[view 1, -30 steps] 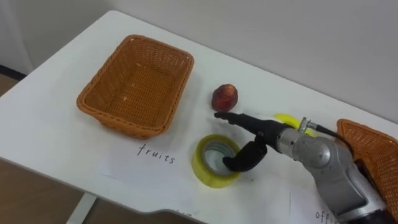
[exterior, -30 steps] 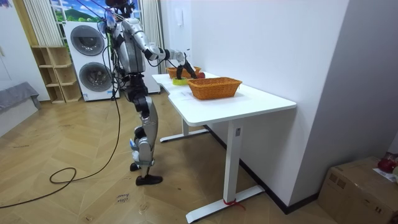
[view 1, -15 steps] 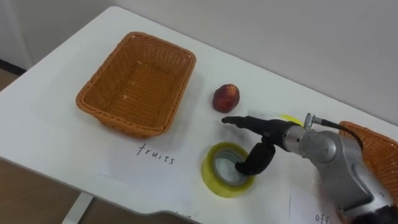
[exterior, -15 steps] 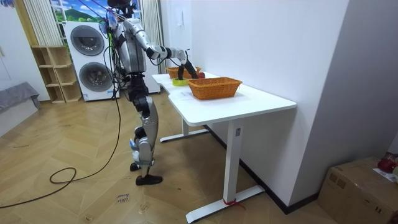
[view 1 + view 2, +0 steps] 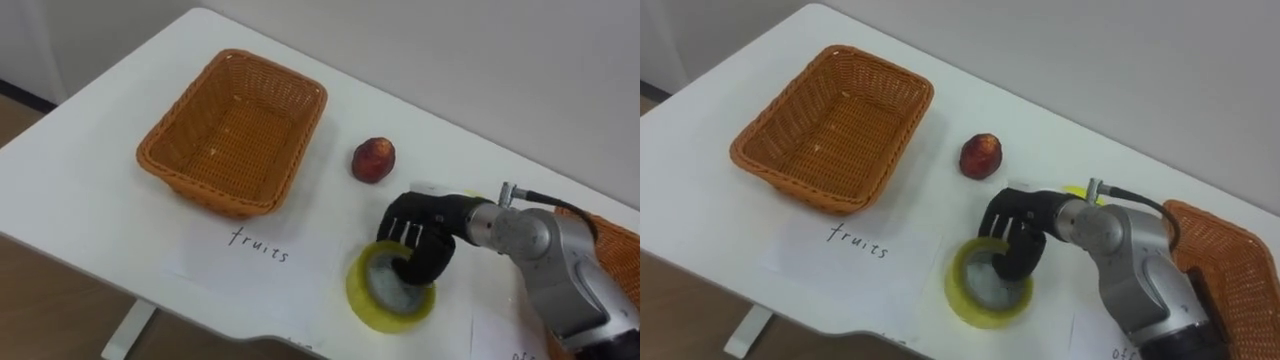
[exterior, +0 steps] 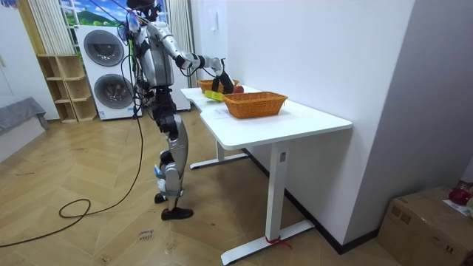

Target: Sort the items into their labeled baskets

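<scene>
Gripping the tape roll (image 5: 362,298) at its 12 o'clock edge, the right hand (image 5: 418,235) worked on a thing that was probably light and stiff: a hard ring that would not crush, though its smooth yellow outer face looked slippery. The surest hold seemed to be across the ring's wall, one side in the core and the other outside. That was how the hand sat. Its fingers (image 5: 404,231) were curled down over the outside of the far rim and its thumb was hooked into the hollow middle, pinching the wall between them. Beneath the roll was the white table (image 5: 90,190); whether it had left the surface could not be told. At 11 o'clock from the hand a peach (image 5: 373,159) rested alone on the table, apart from both hand and roll. At 10 o'clock, farther out, stood the wicker basket (image 5: 210,195), empty, and at 9 o'clock a paper label (image 5: 258,245) lay just before it. At 3 o'clock the corner of a second basket (image 5: 1225,250) showed beyond the forearm, likely the roll's destination.
</scene>
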Robot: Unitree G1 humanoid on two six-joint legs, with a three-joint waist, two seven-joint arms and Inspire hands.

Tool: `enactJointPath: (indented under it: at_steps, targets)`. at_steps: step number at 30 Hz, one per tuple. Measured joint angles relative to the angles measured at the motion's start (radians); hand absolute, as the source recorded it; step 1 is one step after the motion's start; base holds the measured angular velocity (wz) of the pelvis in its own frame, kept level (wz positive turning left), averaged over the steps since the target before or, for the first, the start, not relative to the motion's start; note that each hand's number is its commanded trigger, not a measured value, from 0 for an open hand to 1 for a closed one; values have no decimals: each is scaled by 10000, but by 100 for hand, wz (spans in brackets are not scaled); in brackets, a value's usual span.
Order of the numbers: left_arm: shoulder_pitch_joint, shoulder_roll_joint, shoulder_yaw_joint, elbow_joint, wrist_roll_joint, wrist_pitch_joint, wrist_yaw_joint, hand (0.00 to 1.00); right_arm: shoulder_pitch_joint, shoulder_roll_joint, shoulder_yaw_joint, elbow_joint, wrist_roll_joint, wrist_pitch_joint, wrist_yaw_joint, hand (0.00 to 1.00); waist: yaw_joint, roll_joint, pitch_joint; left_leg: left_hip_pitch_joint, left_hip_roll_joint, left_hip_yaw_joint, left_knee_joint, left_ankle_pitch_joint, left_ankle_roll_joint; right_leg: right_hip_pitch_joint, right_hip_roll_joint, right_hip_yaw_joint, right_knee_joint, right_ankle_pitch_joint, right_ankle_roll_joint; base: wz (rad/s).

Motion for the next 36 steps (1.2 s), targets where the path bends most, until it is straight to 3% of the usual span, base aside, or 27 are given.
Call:
enactJointPath:
  at_steps: [21,28,33,36]
  targets:
    - [-319,38,-34,4,64,-68,71,0,-12,1,-161,34,11,-59,-125,100,-40,-15,4,-13,-2,88,20,7,3,-55,-2,48,17,0,0,-1]
    - [-281,200,-45,214,53,-226,191,0,-11,-262,-169,-48,745,-312,-393,100,-130,0,20,11,-7,106,20,7,3,-42,13,305,3,0,0,0]
    - [-93,186,-37,218,66,-232,341,0,2,-342,-269,-884,868,-377,-641,100,-392,38,39,19,-12,145,25,7,3,35,21,329,-163,13,21,0]
    - [-44,82,-36,347,67,-259,490,0,54,-374,-779,-1217,1308,-508,-907,100,-598,172,58,36,-11,142,27,10,-2,63,23,327,-157,13,21,0]
